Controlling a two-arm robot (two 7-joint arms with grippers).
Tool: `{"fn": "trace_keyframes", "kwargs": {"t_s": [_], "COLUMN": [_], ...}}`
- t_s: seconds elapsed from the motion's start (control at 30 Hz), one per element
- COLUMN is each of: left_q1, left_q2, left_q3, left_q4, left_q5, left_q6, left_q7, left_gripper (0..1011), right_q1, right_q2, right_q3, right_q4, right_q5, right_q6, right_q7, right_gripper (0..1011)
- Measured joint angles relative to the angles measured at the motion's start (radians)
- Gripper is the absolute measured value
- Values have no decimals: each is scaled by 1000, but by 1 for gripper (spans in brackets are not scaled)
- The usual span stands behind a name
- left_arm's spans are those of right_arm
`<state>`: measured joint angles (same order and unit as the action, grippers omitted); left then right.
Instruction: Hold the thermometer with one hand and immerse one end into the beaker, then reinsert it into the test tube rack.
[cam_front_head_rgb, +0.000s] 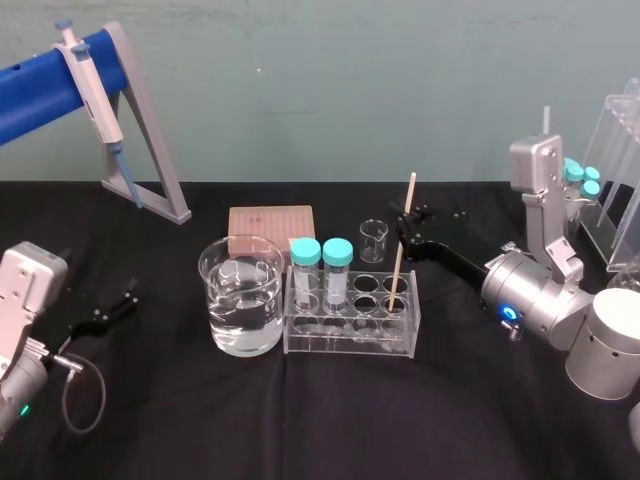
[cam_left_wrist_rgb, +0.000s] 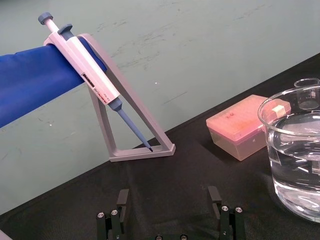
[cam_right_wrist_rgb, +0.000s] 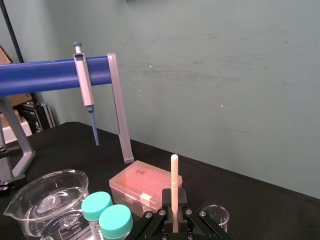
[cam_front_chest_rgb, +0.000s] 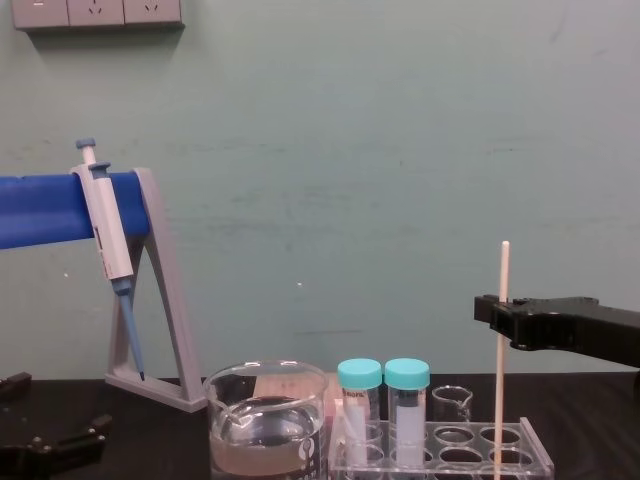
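Black desk (cam_front_head_rgb: 450, 400) holds a clear acrylic test tube rack (cam_front_head_rgb: 350, 342) below the black right claw (cam_front_head_rgb: 408, 214), clamped on the thin cream-white thermometer (cam_front_head_rgb: 403, 238) standing in it; swinging toward the wide glass beaker (cam_front_head_rgb: 243, 300) before lifting could tip the rack.

Gleaming clear and glossy, as smooth glass, in the beaker (cam_front_head_rgb: 240, 262) left of centre and the tiny beaker (cam_front_head_rgb: 373, 240) farther back. Showing as clear, shiny acrylic in the test tube rack (cam_front_head_rgb: 350, 340), and as smooth teal plastic in the tube caps (cam_front_head_rgb: 305, 250). Looking matt and pale cream on the thermometer (cam_front_head_rgb: 410, 190). Lying as matt black cloth over the table (cam_front_head_rgb: 300, 420). Appearing as matt grey plastic in the pipette stand (cam_front_head_rgb: 150, 150) at far left, and as smooth blue on its bar (cam_front_head_rgb: 40, 100). Shining as satin silver metal on the right arm (cam_front_head_rgb: 535, 290), ending in matt black at the right gripper (cam_front_head_rgb: 406, 215).
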<state>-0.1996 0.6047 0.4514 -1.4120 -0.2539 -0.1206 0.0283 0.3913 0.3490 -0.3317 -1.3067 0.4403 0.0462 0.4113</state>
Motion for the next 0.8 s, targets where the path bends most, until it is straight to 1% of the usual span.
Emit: {"fn": "trace_keyframes", "kwargs": {"t_s": [0.63, 0.73, 0.8], "left_q1": [0, 0, 0], "left_q2": [0, 0, 0], "left_q3": [0, 0, 0], "left_q4": [0, 0, 0], "left_q5": [0, 0, 0], "left_q6": [0, 0, 0], "left_q7": [0, 0, 0], "left_gripper": [1004, 1004, 1004], "right_q1": [5, 5, 4], "right_q2": [-13, -13, -14], "right_q3": [-1, -1, 0], "right_q4": [36, 37, 37], "right_q5": [10, 10, 9], "right_q6": [1, 3, 4], "right_q7": [9, 8, 4], "right_gripper": [55, 88, 172]}}
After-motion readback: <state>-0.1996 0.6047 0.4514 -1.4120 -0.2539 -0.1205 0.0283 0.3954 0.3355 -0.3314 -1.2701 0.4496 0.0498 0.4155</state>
